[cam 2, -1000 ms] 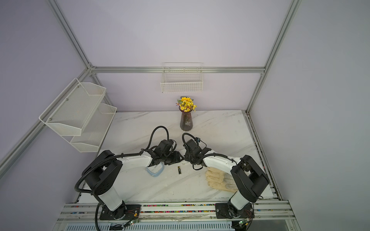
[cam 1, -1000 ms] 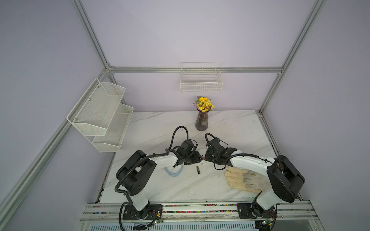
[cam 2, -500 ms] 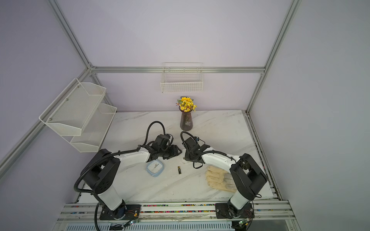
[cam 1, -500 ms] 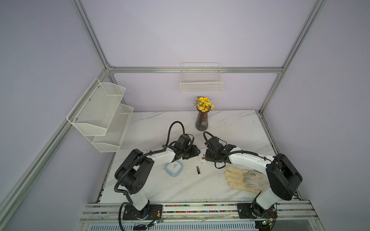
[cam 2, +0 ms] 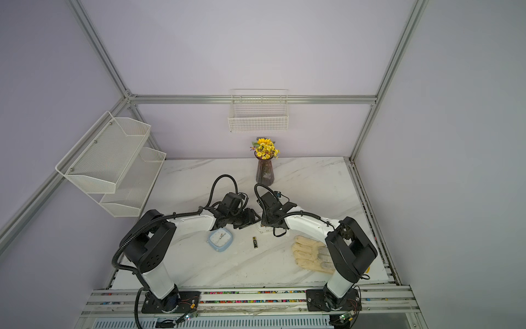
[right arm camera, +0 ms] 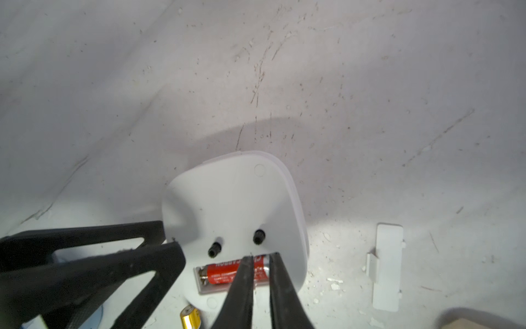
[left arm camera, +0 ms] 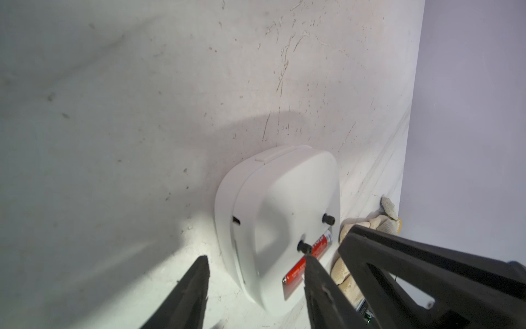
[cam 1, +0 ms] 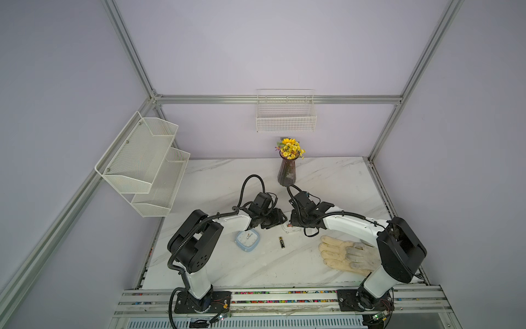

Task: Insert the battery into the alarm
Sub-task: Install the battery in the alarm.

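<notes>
The battery (right arm camera: 222, 270) lies in the slot on the back of the alarm (right arm camera: 236, 205), on the bench (right arm camera: 113, 85). The right gripper (right arm camera: 260, 256) is a little apart, tips on the battery. The left gripper (left arm camera: 256, 257) is wide apart by the alarm. The battery looks small, light, hard and slippery. Hold it across its middle.

A: Where do the two top views look from?
B: High above the near edge, side by side, facing down toward the far wall. From far off, both take in the whole table (cam 1: 227, 176) and both arms.
A: And the wrist views?
B: Each rides its arm, looking down past its own fingers, very close to the tabletop. The left gripper (left arm camera: 256, 257) frames one, the right gripper (right arm camera: 261, 256) the other; both share the white alarm (left arm camera: 273, 199).
</notes>
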You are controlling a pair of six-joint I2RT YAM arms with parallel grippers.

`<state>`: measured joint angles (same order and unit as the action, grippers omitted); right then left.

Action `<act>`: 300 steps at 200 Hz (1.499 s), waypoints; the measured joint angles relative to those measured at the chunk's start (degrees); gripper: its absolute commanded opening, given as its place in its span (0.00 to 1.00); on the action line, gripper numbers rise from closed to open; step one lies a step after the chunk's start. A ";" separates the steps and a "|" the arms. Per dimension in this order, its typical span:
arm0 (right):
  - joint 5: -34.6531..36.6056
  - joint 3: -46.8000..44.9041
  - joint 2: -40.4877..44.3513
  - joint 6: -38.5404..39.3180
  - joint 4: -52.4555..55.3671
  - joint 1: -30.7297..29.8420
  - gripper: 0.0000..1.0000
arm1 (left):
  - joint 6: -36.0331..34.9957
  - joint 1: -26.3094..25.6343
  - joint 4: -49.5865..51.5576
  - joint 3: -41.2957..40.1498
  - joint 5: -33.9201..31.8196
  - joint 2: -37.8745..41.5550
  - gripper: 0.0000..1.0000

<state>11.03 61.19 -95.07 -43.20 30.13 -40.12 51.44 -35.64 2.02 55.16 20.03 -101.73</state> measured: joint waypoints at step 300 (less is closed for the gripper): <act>2.80 -1.92 0.50 -1.97 1.22 -3.15 0.14 | 0.57 -2.01 -1.03 -1.66 0.76 -0.61 0.55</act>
<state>13.82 59.27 -94.56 -45.17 31.35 -43.27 52.01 -37.65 0.99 53.49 20.80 -102.35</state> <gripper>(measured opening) 0.142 0.548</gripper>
